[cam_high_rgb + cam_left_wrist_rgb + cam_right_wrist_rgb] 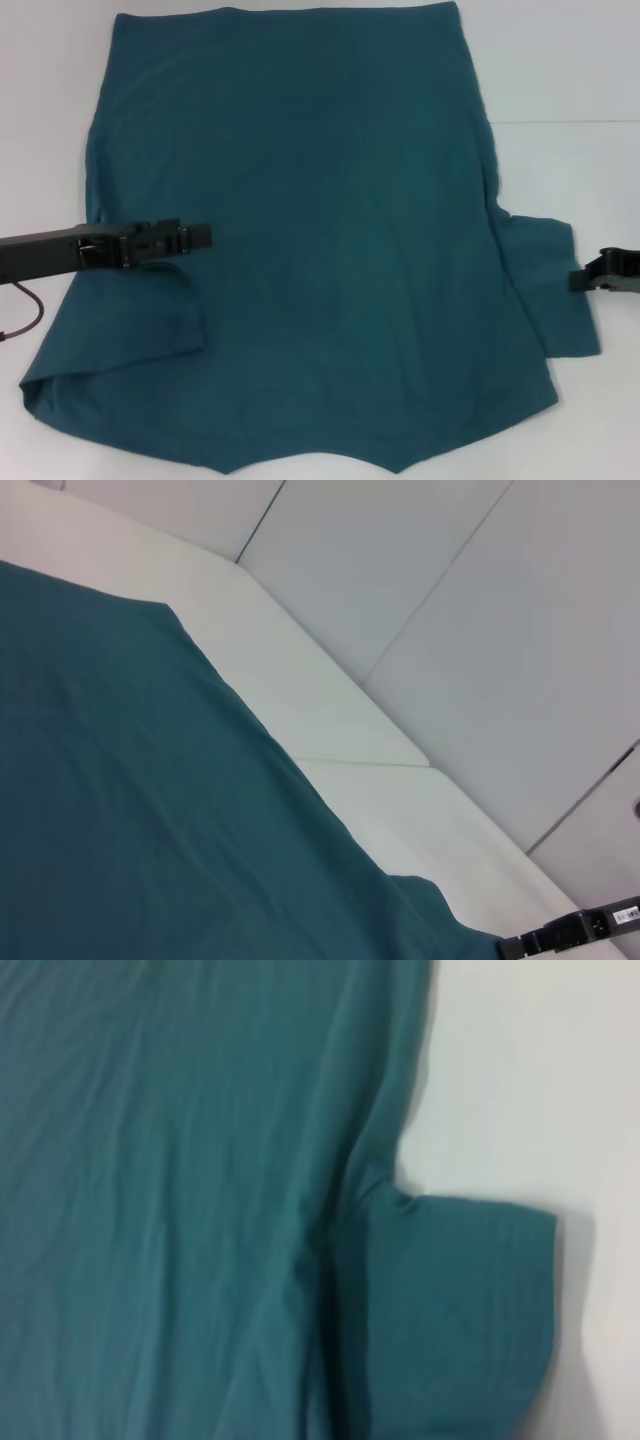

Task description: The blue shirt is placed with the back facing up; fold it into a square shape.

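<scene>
- Lying flat on the white table (pixel 580 60), the blue shirt (pixel 320 240) is showing only its left sleeve turned in.
- We are holding the left gripper (pixel 195 237) over that sleeve, the right gripper (pixel 585 278) beside the other; we cannot tell the left pincer's state; the right one is closed.
- Most folds are remaining.

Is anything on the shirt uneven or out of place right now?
Yes. The blue shirt looks lopsided: its left sleeve is folded in over the body beneath the left claw, while the right sleeve sticks out flat on the table, near the right claw.
</scene>
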Robot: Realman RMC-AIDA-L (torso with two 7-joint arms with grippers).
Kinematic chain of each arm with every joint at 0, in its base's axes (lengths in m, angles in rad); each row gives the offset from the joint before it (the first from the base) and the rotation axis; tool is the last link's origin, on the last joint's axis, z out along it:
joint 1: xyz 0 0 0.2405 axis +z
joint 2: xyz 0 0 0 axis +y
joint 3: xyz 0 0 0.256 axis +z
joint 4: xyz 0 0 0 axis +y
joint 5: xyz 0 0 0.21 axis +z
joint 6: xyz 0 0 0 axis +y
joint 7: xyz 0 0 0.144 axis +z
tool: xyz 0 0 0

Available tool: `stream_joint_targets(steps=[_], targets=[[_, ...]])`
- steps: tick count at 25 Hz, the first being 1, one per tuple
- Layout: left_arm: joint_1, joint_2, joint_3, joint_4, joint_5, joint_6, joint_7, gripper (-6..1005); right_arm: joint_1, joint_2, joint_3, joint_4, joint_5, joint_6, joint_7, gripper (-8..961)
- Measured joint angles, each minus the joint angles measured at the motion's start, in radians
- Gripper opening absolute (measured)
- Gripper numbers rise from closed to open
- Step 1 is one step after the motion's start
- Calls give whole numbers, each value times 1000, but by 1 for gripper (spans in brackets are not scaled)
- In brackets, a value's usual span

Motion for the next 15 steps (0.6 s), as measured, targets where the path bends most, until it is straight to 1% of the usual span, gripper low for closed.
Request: stream_joint_targets(steps=[1, 6, 15], targets=[[1, 0, -1, 0, -3, 1, 0, 690, -2, -2, 1, -4, 0, 1, -4, 0], [9, 3, -3, 0, -15, 3, -1, 690, -22, -13, 8, -46, 0, 2, -6, 0], [13, 3, -3, 1, -21, 4, -6, 690, -32, -45, 31, -60, 1, 3, 9, 0]])
